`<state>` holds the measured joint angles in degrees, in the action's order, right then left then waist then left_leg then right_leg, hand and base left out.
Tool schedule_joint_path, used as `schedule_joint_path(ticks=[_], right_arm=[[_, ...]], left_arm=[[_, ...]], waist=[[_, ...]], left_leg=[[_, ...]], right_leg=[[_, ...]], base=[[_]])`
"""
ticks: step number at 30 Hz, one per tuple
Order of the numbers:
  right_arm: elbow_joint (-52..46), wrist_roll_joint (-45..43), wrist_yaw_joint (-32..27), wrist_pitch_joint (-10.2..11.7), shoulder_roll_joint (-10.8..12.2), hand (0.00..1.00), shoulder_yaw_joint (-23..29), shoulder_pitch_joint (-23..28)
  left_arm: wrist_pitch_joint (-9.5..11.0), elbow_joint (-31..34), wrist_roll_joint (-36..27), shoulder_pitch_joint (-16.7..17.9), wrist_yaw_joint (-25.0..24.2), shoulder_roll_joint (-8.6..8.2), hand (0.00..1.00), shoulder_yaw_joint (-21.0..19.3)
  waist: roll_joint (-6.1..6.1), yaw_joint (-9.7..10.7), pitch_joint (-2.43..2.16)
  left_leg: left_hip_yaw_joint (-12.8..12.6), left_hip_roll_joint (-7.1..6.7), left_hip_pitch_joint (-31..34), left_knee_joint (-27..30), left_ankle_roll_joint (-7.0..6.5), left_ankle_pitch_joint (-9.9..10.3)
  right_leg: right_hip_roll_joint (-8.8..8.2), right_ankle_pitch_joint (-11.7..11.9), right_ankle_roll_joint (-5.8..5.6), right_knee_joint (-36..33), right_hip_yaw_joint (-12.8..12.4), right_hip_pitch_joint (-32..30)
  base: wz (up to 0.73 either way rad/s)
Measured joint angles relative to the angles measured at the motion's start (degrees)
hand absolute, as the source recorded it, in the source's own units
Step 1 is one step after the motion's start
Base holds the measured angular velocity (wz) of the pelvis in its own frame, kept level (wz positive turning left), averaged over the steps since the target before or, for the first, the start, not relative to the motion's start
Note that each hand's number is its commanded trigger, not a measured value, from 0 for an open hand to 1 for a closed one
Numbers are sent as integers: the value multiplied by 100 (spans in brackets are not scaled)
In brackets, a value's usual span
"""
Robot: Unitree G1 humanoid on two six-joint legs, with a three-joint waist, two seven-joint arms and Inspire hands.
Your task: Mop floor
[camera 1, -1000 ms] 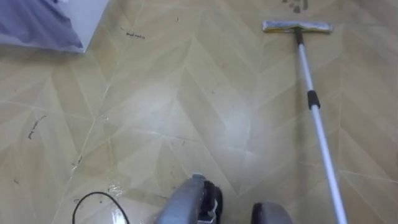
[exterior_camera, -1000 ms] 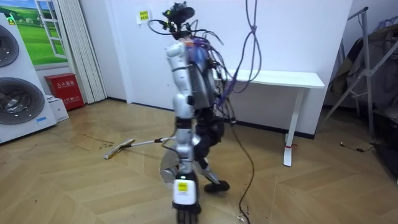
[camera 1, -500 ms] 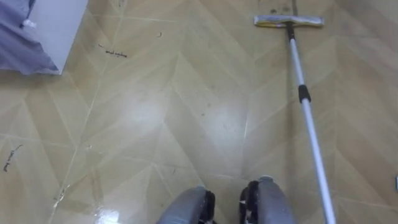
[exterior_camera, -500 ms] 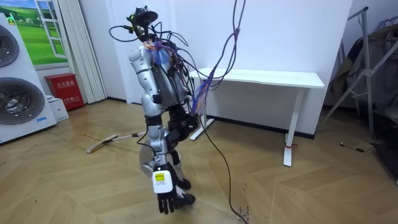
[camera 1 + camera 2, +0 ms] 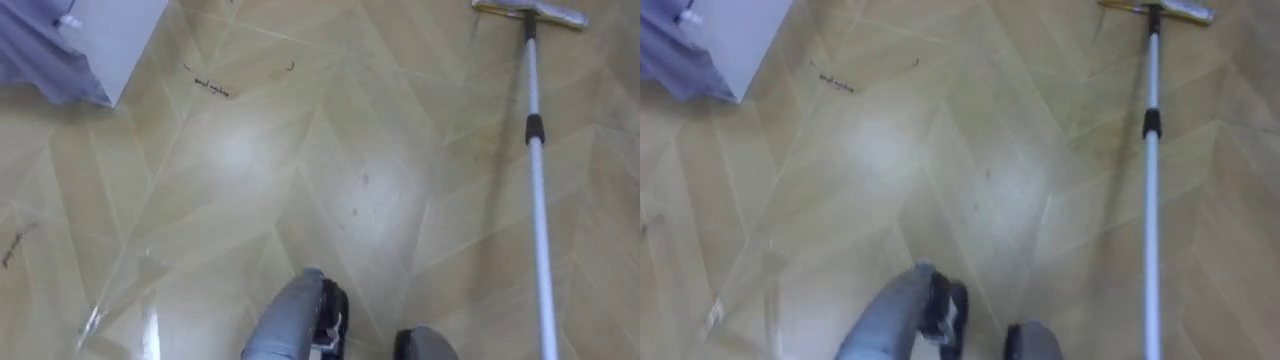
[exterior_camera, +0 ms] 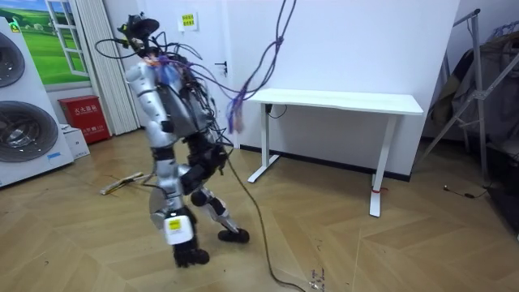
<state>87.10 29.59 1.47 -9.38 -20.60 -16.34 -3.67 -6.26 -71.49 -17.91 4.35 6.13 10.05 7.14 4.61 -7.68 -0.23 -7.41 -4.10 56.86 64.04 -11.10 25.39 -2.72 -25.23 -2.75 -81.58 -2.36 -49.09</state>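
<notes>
Striding toward the room view's left, the robot is drawing away from the white desk [image 6: 340, 101] it stood nearer half a second ago, and is closing on the stacked washers [image 6: 24, 122]. The mop [image 5: 537, 190] is slanting up from the wooden floor [image 5: 300, 170]. In the eye views the mop head [image 5: 530, 12] is at one o'clock and the pole is running back toward five o'clock. In the room view the mop is sitting further left than before. The left hand [image 6: 185, 253] is hanging at the robot's side; its state cannot be told. A white box [image 5: 125, 40] is sitting at ten o'clock.
</notes>
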Motion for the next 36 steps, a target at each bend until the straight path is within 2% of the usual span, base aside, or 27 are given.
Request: schedule_joint_path(ticks=[1,4,6,8,9,11,12,14,15,16,17,18,19,20,22,23,24,25,26,27,28,29,30,31,33,35,36], right_arm=[[-46,-27,-109,-12,135,100,0,163],[-60,-43,-258,-9,449,100,6,235],[-59,-59,-329,-35,669,100,18,265],[-77,-119,-345,-178,677,100,77,206],[-109,-205,-358,-340,635,100,177,73],[-95,-259,-442,-606,504,100,244,-246],[-97,-253,-507,-736,372,100,256,-550],[-101,-211,-596,-755,172,100,240,-1176],[-141,-148,-632,-671,88,100,235,-1583],[-260,-57,-622,-588,-1,100,223,-1779],[-296,-23,-586,-517,-36,100,225,-1878],[-383,112,-488,-411,-110,100,215,-2100],[-442,280,-323,-340,-180,100,221,-2256],[-457,364,-255,-287,-197,100,226,-2276],[-478,531,-113,-249,-172,100,247,-2159],[-477,609,-74,-239,-170,100,238,-2063],[-473,722,13,-214,-201,100,221,-1801],[-466,833,75,-150,-241,100,221,-1457],[-441,842,110,-118,-246,100,220,-1282],[-346,835,135,-100,-225,100,169,-922],[-226,810,133,-100,-195,100,44,-602],[-188,792,122,-99,-187,100,-29,-441],[-167,709,78,-98,-150,100,-50,-90],[-174,579,-5,-99,-71,100,-46,163],[-238,403,-129,-99,88,100,-29,386],[-243,334,-217,-106,277,100,-30,418],[-249,331,-257,-105,352,100,-52,385]], left_arm=[[55,21,-2,-29,43,7,0,-5],[89,186,5,-39,112,13,0,-5],[74,233,17,-14,92,-21,0,100],[-22,281,70,85,92,-62,0,107],[-118,295,60,156,102,-60,0,103],[-303,300,49,197,210,-60,0,120],[-350,328,-23,190,293,-39,0,233],[-350,430,-70,178,401,26,0,355],[-347,555,-140,228,483,124,0,549],[-354,630,-249,303,500,216,0,721],[-355,654,-272,348,500,248,0,787],[-365,754,-280,478,494,274,0,903],[-390,759,-238,541,465,274,0,944],[-415,754,-217,547,437,277,0,930],[-367,743,-166,625,305,276,0,867],[-359,734,-158,627,270,277,0,861],[-333,751,-152,626,192,277,0,831],[-286,754,-170,611,141,271,0,820],[-271,757,-165,594,114,270,0,770],[-261,794,-158,570,102,262,0,642],[-252,811,-138,546,99,240,0,531],[-252,819,-133,529,96,220,0,475],[-240,852,-130,530,86,206,0,402],[-177,890,-126,528,93,210,0,305],[-85,965,-73,516,108,217,0,267],[-2,965,7,483,103,174,0,230],[9,963,4,484,103,100,0,229]], waist=[[71,40,6],[104,341,60],[109,409,57],[79,365,68],[42,302,74],[-68,219,103],[-95,116,82],[-273,-48,164],[-386,-149,214],[-514,-280,211],[-571,-367,220],[-713,-456,282],[-689,-543,249],[-709,-591,264],[-655,-632,252],[-637,-615,247],[-576,-547,210],[-416,-375,143],[-345,-317,135],[-289,-291,123],[-271,-288,123],[-233,-265,119],[-146,-176,67],[-113,-94,49],[-14,123,1],[-6,245,7],[-34,224,44]], left_leg=[[23,-43,-103,-49,1,102],[0,-80,-243,-186,-66,159],[-33,-80,-537,-417,-77,200],[-26,-78,-776,-545,-38,271],[-22,-74,-923,-543,-12,366],[-4,-112,-1062,-485,64,511],[-2,-128,-1073,-436,183,599],[-67,-85,-910,0,694,509],[-53,76,-454,823,1416,-115],[-93,203,-29,1586,1430,-1055],[-109,245,141,1857,1362,-1564],[-76,253,479,2223,1277,-2411],[-6,298,686,2210,1194,-2329],[2,356,727,2055,1148,-2111],[135,382,469,150,1041,-1426],[173,357,353,-260,983,-1291],[224,277,179,-779,862,-1051],[281,210,101,-913,629,-823],[272,211,91,-911,537,-771],[209,202,30,-902,344,-642],[127,160,-70,-866,251,-520],[98,136,-130,-828,219,-427],[44,111,-237,-753,146,-258],[-3,87,-354,-711,110,-108],[15,49,-417,-672,52,44],[28,40,-467,-679,17,116],[38,32,-540,-706,8,139]], right_leg=[[66,179,-23,-168,-82,-193],[126,137,-61,121,-88,-762],[182,149,-47,1322,-49,-935],[215,254,82,2029,71,-900],[183,328,208,2307,221,-870],[171,422,352,2359,372,-845],[177,371,449,2269,387,-815],[173,283,530,2133,336,-876],[284,273,559,2023,259,-897],[401,262,595,1902,125,-868],[446,237,618,1846,68,-828],[491,162,697,1786,-5,-717],[523,70,714,1770,-22,-636],[548,35,713,1773,-23,-593],[572,-99,679,1936,24,-338],[558,-128,657,1996,31,-275],[524,-175,580,2115,38,-168],[530,-231,551,2229,51,-90],[535,-267,527,2263,55,-43],[500,-320,487,2236,33,6],[459,-249,371,1956,0,-38],[450,-171,273,1783,-7,-71],[364,39,141,1404,18,-167],[286,302,33,1040,57,-296],[273,714,21,634,86,-566],[316,735,-2,624,-2,-818],[352,646,6,943,-13,-975]], base=[[-6],[-5],[-10],[-14],[-9],[4],[0],[-7],[-10],[-12],[-12],[-5],[0],[10],[12],[22],[50],[60],[53],[12],[-6],[-16],[-19],[-19],[-17],[-40],[-74]])
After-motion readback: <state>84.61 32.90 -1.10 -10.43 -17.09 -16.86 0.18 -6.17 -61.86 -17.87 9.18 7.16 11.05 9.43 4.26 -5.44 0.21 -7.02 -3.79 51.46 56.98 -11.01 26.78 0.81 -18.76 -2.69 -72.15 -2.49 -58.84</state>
